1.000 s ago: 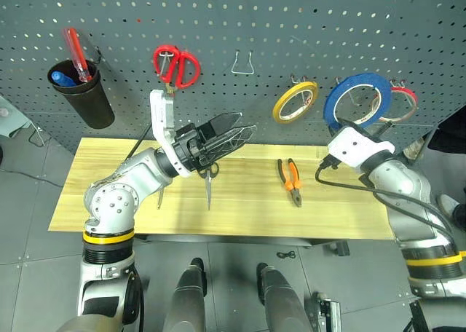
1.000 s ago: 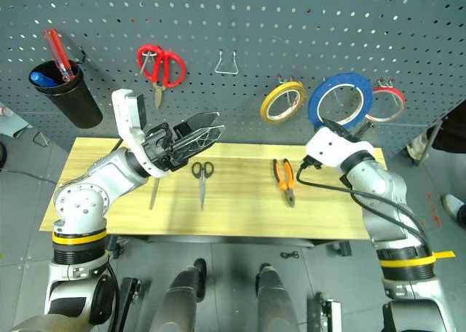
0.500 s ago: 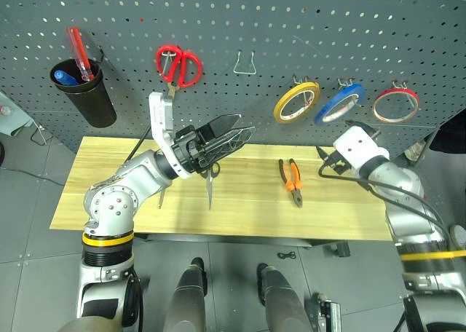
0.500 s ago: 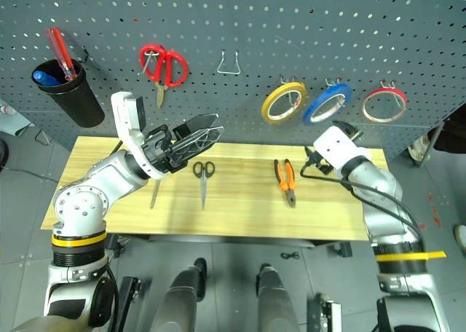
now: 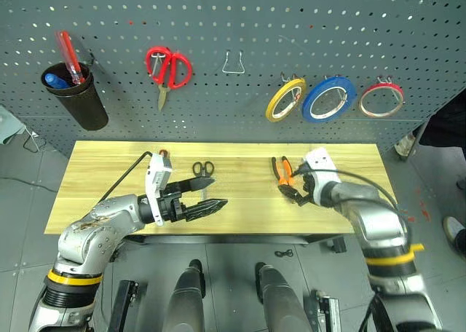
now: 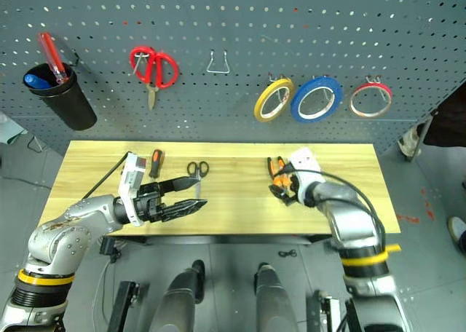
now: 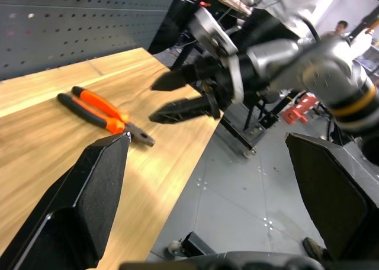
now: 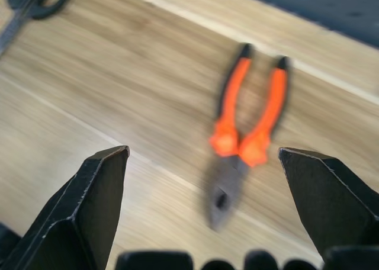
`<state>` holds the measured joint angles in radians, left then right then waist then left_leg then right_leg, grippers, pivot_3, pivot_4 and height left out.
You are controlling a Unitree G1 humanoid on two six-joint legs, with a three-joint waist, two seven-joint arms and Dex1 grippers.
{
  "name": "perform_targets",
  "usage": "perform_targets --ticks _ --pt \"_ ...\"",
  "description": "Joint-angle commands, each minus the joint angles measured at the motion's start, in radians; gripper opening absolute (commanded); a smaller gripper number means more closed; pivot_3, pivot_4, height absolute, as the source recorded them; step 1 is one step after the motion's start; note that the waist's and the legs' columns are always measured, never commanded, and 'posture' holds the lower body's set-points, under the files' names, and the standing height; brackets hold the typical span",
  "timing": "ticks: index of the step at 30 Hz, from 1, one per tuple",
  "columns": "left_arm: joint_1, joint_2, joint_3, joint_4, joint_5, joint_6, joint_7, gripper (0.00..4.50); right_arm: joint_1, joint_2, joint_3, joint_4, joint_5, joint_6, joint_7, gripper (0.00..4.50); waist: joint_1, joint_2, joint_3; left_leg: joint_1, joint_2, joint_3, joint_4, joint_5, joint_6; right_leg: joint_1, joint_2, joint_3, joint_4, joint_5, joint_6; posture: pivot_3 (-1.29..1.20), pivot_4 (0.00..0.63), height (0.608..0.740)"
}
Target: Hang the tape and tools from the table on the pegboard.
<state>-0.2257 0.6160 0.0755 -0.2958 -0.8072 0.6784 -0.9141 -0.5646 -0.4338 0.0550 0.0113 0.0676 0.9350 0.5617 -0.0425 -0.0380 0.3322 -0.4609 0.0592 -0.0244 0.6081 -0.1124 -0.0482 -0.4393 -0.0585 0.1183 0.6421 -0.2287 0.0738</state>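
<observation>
Orange handles mark what I judge to be my next target: the pliers (image 5: 285,178) lie on the worktop (image 5: 356,172), right of centre, long axis running near to far, handles toward the pegboard (image 5: 291,26) and the dark nose toward me. My right gripper (image 5: 295,191) sits just at the nose end, its fingers spread wide with nothing between them; in the right wrist view the pliers (image 8: 243,140) lie straight ahead, centred in the gap between the two fingers, so I would go in along that line and close across the handles. That arm is clearly the nearer one for this tool.

My left gripper (image 5: 206,204) hovers over the near edge, left of centre, fingers (image 5: 211,203) also apart and empty, pointing right. Just beyond it lie the small black scissors (image 5: 203,170), rings at the far end, blade toward the gripper. The screwdriver (image 6: 155,161) rests a little further left, handle toward the board.

Blue tape (image 5: 329,98) already hangs on the pegboard, between the yellow roll (image 5: 285,100) and the red-rimmed roll (image 5: 381,99). Red scissors (image 5: 167,66) hang further left, and a black cup (image 5: 75,99) at the far left.

No brand, label or writing is legible to me on anything.
</observation>
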Motion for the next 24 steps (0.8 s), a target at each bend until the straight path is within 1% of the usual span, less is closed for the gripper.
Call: perform_targets --ticks 1,6,10,14,19,24 --pt "0.042 0.019 0.062 -0.060 -0.020 -0.002 0.017 4.50 -0.101 -0.015 0.025 0.187 -0.011 -0.021 0.013 4.49 0.006 0.000 0.000 0.000 0.000 0.000 0.000 0.000 0.000 0.000 0.000 0.000 0.000 0.000 0.000 0.11 0.308 0.740" --pt "0.087 0.024 0.091 -0.109 -0.040 0.016 0.047 4.50 -0.252 -0.002 0.044 0.502 -0.034 -0.118 0.004 4.49 0.024 0.000 0.000 -0.001 0.000 0.000 -0.002 0.000 0.000 -0.001 0.000 -0.001 -0.001 0.001 0.005 0.14 0.324 0.740" --pt "0.115 0.029 0.111 -0.138 -0.054 0.031 0.066 4.50 -0.334 0.026 0.053 0.694 -0.051 -0.194 -0.005 4.49 0.028 0.000 0.000 -0.001 0.000 0.000 -0.004 0.000 0.001 -0.001 0.000 -0.002 -0.001 0.001 0.004 0.16 0.334 0.740" --pt "0.132 0.037 0.124 -0.160 -0.070 0.044 0.079 4.50 -0.408 0.061 0.045 0.900 -0.077 -0.294 -0.049 4.49 0.029 0.000 0.000 -0.001 0.000 0.000 -0.005 0.000 0.001 -0.002 0.000 -0.002 -0.001 0.000 0.005 0.16 0.340 0.740" --pt "0.137 0.047 0.135 -0.176 -0.090 0.058 0.088 4.50 -0.466 0.081 0.036 1.054 -0.093 -0.380 -0.071 4.49 0.030 0.000 0.001 -0.001 0.000 0.000 -0.004 0.000 0.001 -0.002 0.000 -0.002 -0.001 0.000 0.005 0.17 0.352 0.740" --pt "0.126 0.053 0.146 -0.173 -0.106 0.066 0.091 4.50 -0.505 0.098 0.033 1.144 -0.104 -0.433 -0.077 4.49 0.030 0.000 0.001 -0.001 0.000 0.000 -0.005 0.000 0.001 -0.002 0.000 -0.002 -0.001 0.000 0.005 0.17 0.352 0.740"
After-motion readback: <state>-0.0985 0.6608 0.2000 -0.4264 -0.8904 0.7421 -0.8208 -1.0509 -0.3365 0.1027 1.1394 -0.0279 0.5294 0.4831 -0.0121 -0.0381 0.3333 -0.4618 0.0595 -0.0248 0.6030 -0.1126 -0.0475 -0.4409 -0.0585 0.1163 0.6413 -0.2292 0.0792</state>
